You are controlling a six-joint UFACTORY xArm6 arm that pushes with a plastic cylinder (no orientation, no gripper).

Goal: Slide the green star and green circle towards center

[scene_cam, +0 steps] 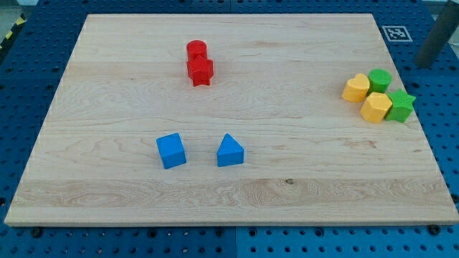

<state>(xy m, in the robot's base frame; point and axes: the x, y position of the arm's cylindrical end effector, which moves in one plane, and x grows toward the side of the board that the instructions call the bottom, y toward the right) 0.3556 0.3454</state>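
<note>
- Green circle (380, 79) is sitting near the board's right edge, upper half, well apart from the centre.
- Green star (401, 105) is sitting just below and right of it, closest of all blocks to the right edge.
- Two yellow blocks are crowding them: a yellow heart (356, 88) is touching the green circle on its left, and a yellow hexagon-like block (376, 107) is sitting between the heart and the star, touching the star's left side.
- All four are forming one tight cluster; the yellow pair is lying on the centre side of the greens.
- Red cylinder (196, 50) is standing toward the top edge, left of the midline; red star (201, 71) is touching it just below.
- Blue cube (171, 150) is sitting in the lower left-of-centre area; blue triangle (229, 151) is lying beside it to the right, a clear gap between them.
- Wooden board (287, 201) is resting on a blue perforated bench; a fiducial tag (396, 33) is showing just off the board's top right corner.
- A dark rod (437, 36) is entering at the view's top right corner, off the board; my tip can be made out, just off the board's right edge, to the upper right of the green circle.
- No fingers on this rig, so nothing is being grasped; no block is showing contact with the rod.
</note>
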